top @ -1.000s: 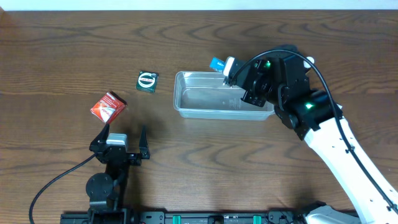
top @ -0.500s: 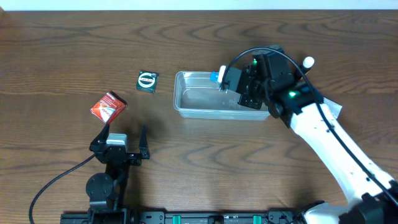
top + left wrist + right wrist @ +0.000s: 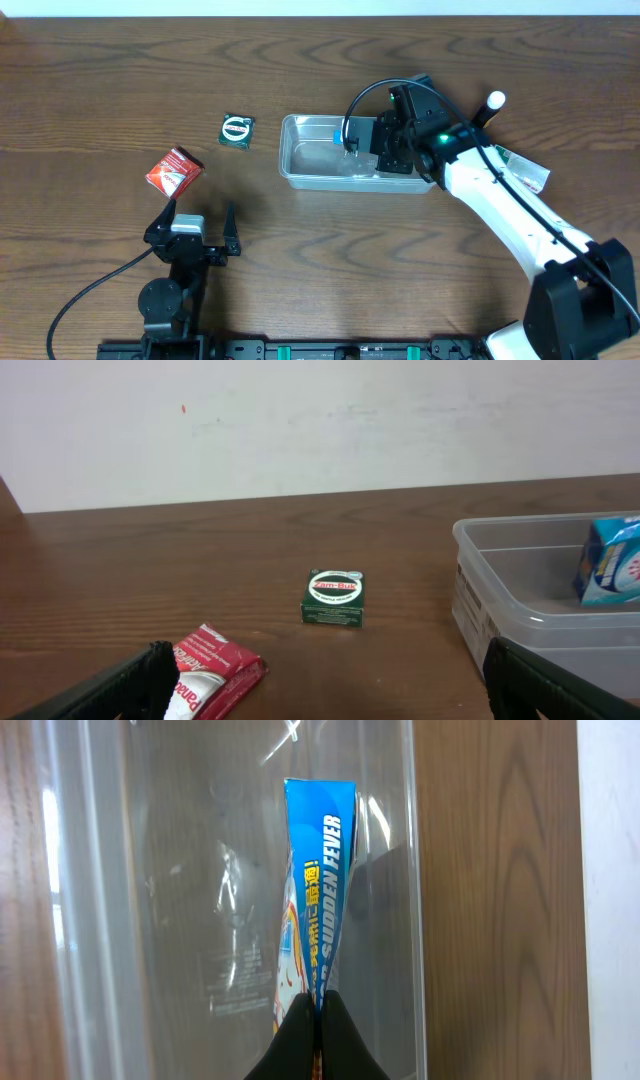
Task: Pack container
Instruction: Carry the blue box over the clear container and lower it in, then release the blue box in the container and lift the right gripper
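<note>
The clear plastic container [image 3: 297, 172] sits at the table's middle; it also shows in the left wrist view [image 3: 500, 610] and the right wrist view [image 3: 80, 920]. My right gripper [image 3: 352, 140] [image 3: 318, 1010] is shut on a blue packet [image 3: 336, 131] [image 3: 318, 870] and holds it inside the container near the far wall; the packet shows in the left wrist view too [image 3: 612, 565]. My left gripper [image 3: 195, 215] [image 3: 330, 675] is open and empty, at the front left. A red packet [image 3: 174, 170] [image 3: 215, 675] and a small green box [image 3: 237, 131] [image 3: 333, 598] lie on the table left of the container.
A green and white packet [image 3: 522, 170] lies right of the container, partly under my right arm. A black bottle with a white cap [image 3: 494, 100] stands at the back right. A cable loops over my right wrist.
My right gripper has moved left and down with the blue packet, from the container's far wall to inside it. The left arm has not moved.
</note>
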Tool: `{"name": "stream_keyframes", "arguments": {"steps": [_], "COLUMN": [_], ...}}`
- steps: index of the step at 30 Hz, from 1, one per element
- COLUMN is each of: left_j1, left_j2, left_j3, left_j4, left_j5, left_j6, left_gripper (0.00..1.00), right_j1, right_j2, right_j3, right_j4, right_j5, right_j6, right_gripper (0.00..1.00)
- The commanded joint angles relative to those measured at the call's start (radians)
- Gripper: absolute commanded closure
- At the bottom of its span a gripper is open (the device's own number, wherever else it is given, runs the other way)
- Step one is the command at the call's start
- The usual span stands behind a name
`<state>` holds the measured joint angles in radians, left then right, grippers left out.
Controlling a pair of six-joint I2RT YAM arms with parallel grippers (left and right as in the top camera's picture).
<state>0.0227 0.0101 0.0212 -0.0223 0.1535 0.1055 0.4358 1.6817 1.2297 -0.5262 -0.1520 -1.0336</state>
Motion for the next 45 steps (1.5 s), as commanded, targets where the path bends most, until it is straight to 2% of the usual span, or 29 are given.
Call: {"name": "stream_keyframes", "arguments": {"steps": [1, 18, 22, 24, 32, 39, 45], "left_j1": [0.004, 0.004, 0.004, 0.004, 0.004, 0.004, 0.004], "left_j2": [-0.006, -0.006, -0.006, -0.006, -0.006, -0.006, -0.006], "left_j3": [-0.017, -0.017, -0.017, -0.017, -0.017, -0.017, -0.017], "left_j4": [-0.034, -0.034, -0.034, -0.034, -0.034, -0.034, -0.034], "left_j5": [0.015, 0.015, 0.015, 0.015, 0.015, 0.015, 0.015], "left_j6": [-0.002, -0.002, -0.002, -0.002, -0.002, -0.002, -0.002], "left_gripper": [0.02, 0.02, 0.02, 0.02, 0.02, 0.02, 0.02], "right_j1": [-0.014, -0.119, -0.119, -0.117, -0.079, -0.027, -0.008], "right_j2": [0.029, 0.099, 0.098, 0.097, 0.077, -0.042, -0.137], "right_j3": [0.018, 0.018, 0.018, 0.018, 0.019, 0.019, 0.019], "right_j4": [0.013, 0.028, 0.029, 0.027, 0.008, -0.032, -0.084], "right_j5": [-0.021, -0.048, -0.048, -0.048, -0.047, -0.047, -0.045], "right_j6": [-0.061, -0.105, -0.105, -0.094, -0.059, 0.01, 0.013], "right_gripper": [0.99, 0.99, 0.71, 0.66, 0.56, 0.54, 0.53]}}
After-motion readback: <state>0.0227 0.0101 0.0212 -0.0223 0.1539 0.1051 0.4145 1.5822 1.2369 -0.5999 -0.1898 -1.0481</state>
